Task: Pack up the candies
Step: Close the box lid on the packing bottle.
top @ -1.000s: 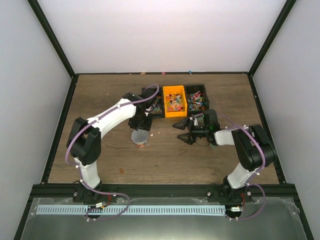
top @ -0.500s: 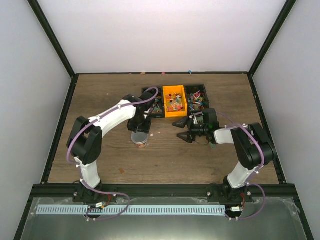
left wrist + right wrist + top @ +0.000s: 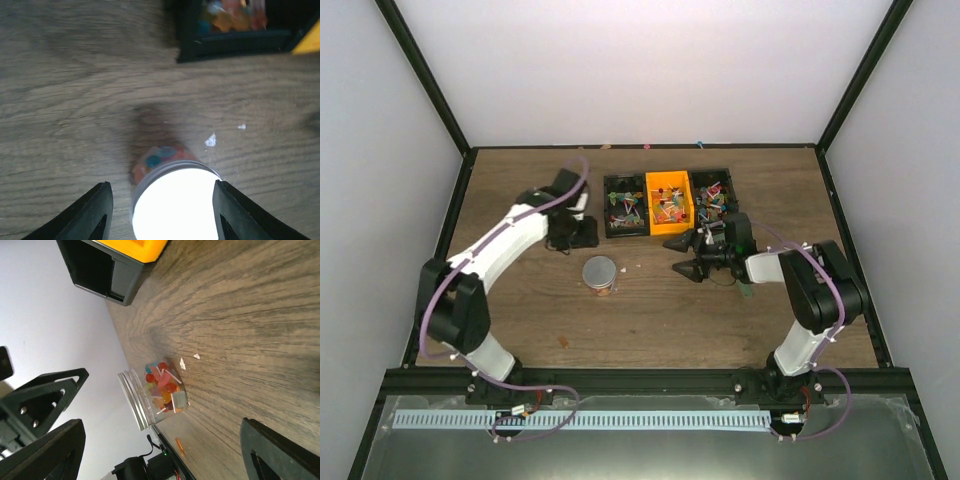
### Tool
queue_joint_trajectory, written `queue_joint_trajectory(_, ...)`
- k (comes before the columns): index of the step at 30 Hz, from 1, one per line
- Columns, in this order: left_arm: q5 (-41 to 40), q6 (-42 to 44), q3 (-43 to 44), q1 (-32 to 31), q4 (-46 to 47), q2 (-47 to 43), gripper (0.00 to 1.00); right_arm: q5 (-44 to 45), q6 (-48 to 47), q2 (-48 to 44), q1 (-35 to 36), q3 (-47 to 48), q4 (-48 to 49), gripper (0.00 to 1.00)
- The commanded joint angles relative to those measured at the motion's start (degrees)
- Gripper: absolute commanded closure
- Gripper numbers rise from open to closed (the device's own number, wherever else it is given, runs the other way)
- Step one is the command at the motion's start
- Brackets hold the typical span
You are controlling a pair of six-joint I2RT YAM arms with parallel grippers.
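Observation:
A small clear jar [image 3: 600, 273] with a silver lid stands on the wooden table, with candies [image 3: 165, 387] of mixed colours inside it. More candies fill the three bins [image 3: 668, 203] behind it. My left gripper [image 3: 582, 232] is open and sits behind and left of the jar, apart from it. In the left wrist view the jar's lid [image 3: 175, 200] shows low between the black fingers [image 3: 95, 215], with nothing held. My right gripper [image 3: 685, 256] is open to the right of the jar, pointing at it. The jar [image 3: 155, 392] lies well beyond its fingers [image 3: 50, 450].
A black bin [image 3: 626, 210], an orange bin [image 3: 669, 186] and another black bin [image 3: 714, 198] stand side by side at the back. White scraps [image 3: 210, 140] and a loose orange sweet [image 3: 179, 446] lie near the jar. A green piece [image 3: 745, 290] rests under my right arm.
My left arm has pulled away from the jar, up and to the back left, and its jaws have opened slightly. The jar now stands free. The right arm has barely moved.

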Motion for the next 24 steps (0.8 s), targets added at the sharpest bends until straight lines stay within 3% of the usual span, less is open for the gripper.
queue_joint_trajectory(1,11.43,-4.64,-7.36,8.13,6.92,-3.83,0.43,-0.12,0.46,0.43,-0.16,2.14,0.94,0.14)
queue_joint_trajectory(13,26.31,-13.77,-25.64,17.84,16.31,-5.04,0.36,-0.05,1.49,-0.91,-0.14,-3.15,3.58,0.14)
queue_joint_trajectory(24,27.47,-15.31,-26.2,17.99,17.47,-5.23,0.38,0.3,1.48,-1.43,-0.18,-4.06,3.93,0.14)
